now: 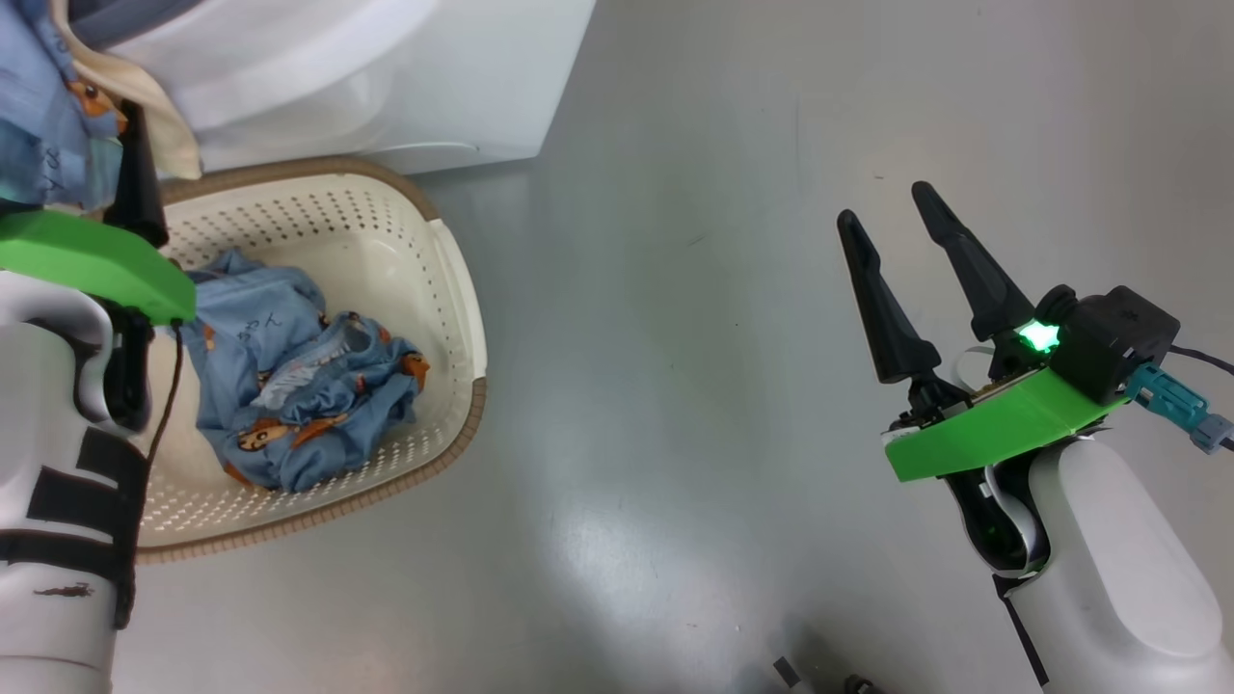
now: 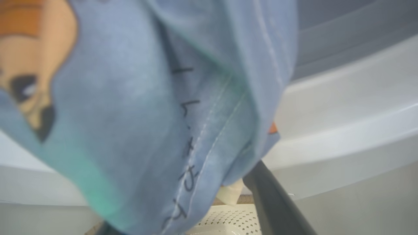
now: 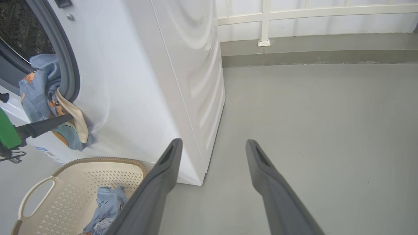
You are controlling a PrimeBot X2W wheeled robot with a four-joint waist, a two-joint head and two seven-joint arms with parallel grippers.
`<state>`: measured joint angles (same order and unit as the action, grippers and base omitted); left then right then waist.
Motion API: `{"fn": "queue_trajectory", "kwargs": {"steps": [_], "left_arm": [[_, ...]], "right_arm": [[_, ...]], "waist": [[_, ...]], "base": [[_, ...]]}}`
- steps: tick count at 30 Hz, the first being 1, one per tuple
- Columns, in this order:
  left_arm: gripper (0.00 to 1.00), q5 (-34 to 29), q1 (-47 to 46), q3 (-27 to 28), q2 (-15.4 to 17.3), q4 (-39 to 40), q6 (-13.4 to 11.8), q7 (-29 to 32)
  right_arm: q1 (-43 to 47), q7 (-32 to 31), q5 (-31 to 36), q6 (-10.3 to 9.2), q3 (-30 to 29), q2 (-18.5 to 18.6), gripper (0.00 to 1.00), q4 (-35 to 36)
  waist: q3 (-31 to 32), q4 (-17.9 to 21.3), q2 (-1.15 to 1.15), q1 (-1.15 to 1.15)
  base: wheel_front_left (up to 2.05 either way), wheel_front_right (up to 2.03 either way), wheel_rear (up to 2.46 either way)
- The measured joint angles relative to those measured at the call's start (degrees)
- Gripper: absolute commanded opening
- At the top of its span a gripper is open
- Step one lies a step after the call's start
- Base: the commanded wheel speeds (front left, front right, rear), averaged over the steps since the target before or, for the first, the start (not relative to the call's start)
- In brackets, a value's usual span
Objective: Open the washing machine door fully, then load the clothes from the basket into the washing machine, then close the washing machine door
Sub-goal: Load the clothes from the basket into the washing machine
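Op: Where is the load sitting?

Obs: Split. One blue garment [image 3: 39, 81] and the cream cloth [image 3: 76, 119] are hanging out of the washing machine [image 3: 137, 81] mouth, drooping over the grey gasket [image 3: 67, 65] and down its front. The rest of the clothes [image 1: 289, 386] are lying bunched in the basket [image 1: 463, 318], just beside the machine's foot.

Op: And the hands?

Obs: Your left hand [image 1: 133, 178] is pointing up into that hanging garment with its fingers spread wide. Fabric is draping between them. It is probably not pinched, though the left wrist view is too smothered to be sure. Your right hand [image 1: 892, 226] is hovering released over bare floor [image 1: 675, 405], well apart from everything.

Op: What is the next move hinging on?

Obs: Direction. The garment is lying above and ahead of your left hand, its long axis running down from the drum [image 3: 23, 29] lip, so you are likely looking at a push upward and inward. The left arm is nearer to both piles.

Op: Views differing?

Obs: The right wrist view is showing the dark drum and how much cloth is dangling outside. The head view is giving you the basket bundle.
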<state>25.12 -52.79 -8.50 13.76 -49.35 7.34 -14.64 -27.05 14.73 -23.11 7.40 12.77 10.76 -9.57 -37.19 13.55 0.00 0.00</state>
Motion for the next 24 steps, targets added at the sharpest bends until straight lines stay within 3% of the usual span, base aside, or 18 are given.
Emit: {"fn": "queue_trajectory", "kwargs": {"steps": [2,3,4,5,6,7,13,24], "left_arm": [[1.0,0.0,-0.4,0.2,0.1,-0.5,0.0,0.0],[0.84,0.0,-0.5,0.2,0.2,-0.6,0.0,0.0],[0.5,0.0,-0.5,0.3,0.2,-0.8,0.0,0.0],[0.39,0.0,-0.5,0.4,0.3,-0.9,0.0,0.0],[0.05,0.0,-0.5,0.4,0.3,-0.9,0.0,0.0],[0.0,0.0,-0.5,0.4,0.2,-0.9,0.0,0.0],[0.0,0.0,0.1,1.1,-0.4,1.5,0.0,0.0],[0.0,-0.5,7.0,5.4,-2.7,14.4,0.0,0.0]], "right_arm": [[-0.1,0.0,0.0,0.0,0.0,-0.1,1.0,0.0],[-0.1,0.0,0.0,0.0,0.0,-0.1,1.0,0.0],[-0.1,0.0,0.0,0.0,0.1,-0.1,1.0,0.0],[-0.1,0.0,0.0,0.0,0.0,-0.2,1.0,0.0],[-0.1,0.0,0.0,0.0,0.0,-0.2,1.0,0.0],[-0.1,0.0,0.0,0.0,-0.1,-0.2,1.0,0.0],[-0.1,0.0,0.0,0.0,-0.5,-0.2,1.0,0.0],[0.1,0.0,0.3,0.0,-1.0,-0.1,1.0,0.0]], "waist": [[-0.1,0.3,0.0,0.0],[-0.1,0.4,0.0,0.0],[-0.1,0.5,0.0,0.0],[-0.1,0.6,0.0,0.0],[0.0,0.6,0.0,0.0],[0.1,0.5,0.0,0.0],[0.5,-0.4,0.0,0.0],[2.0,-3.1,0.0,0.0]], "base": [[0.0,0.0,0.0],[0.0,0.0,0.0],[0.0,0.0,0.0],[0.0,0.0,0.0],[0.0,0.0,0.0],[0.0,0.0,0.0],[0.0,0.0,0.0],[0.0,0.0,0.0]]}}
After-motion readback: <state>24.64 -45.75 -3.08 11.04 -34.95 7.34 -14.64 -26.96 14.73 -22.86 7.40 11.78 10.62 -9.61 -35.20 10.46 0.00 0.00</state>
